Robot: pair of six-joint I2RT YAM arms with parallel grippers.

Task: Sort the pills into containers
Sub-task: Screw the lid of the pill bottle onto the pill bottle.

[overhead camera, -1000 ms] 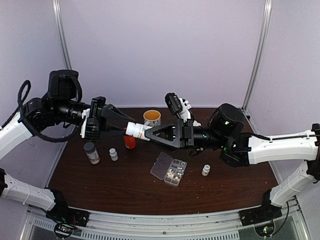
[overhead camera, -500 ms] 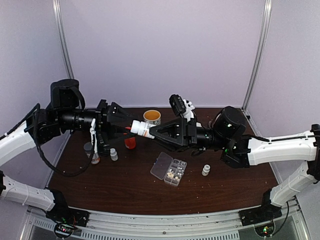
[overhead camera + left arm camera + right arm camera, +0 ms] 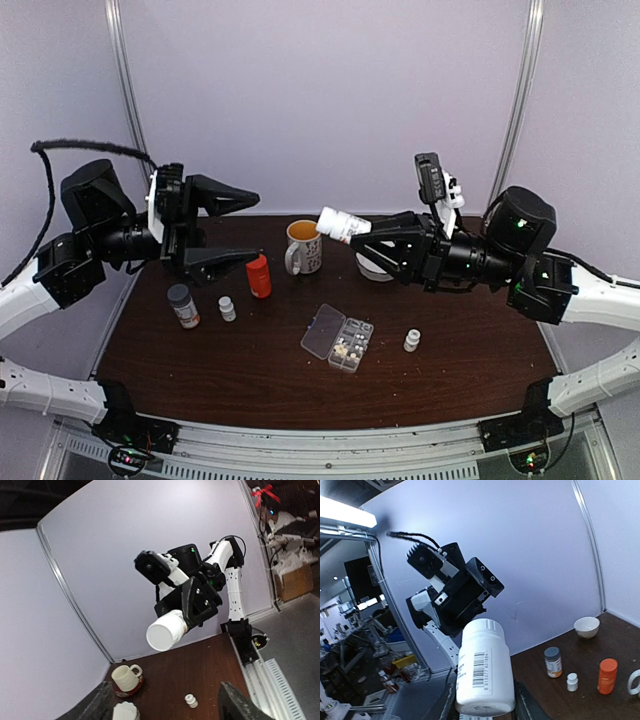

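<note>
The containers are the compartments of a clear organizer box (image 3: 340,338) lying open in the middle of the table. Whitish and tan pills (image 3: 347,350) sit in some compartments. My right gripper (image 3: 372,236) (image 3: 485,700) is shut on a large white bottle (image 3: 343,224) (image 3: 482,667), capped and held tilted in the air above the mug. My left gripper (image 3: 228,228) (image 3: 167,696) hangs open and holds nothing. It faces the bottle's cap (image 3: 164,634) from a distance to the left.
A mug (image 3: 303,245) stands at the back centre. An orange bottle (image 3: 259,275), a grey-capped bottle (image 3: 183,305) and a small white bottle (image 3: 227,308) stand at the left. Another small white bottle (image 3: 411,340) stands right of the box. A white bowl (image 3: 586,626) sits at the far left corner.
My left gripper has let go of the white bottle's cap end, opened and risen a little. The right arm has carried the bottle up and to the right.
</note>
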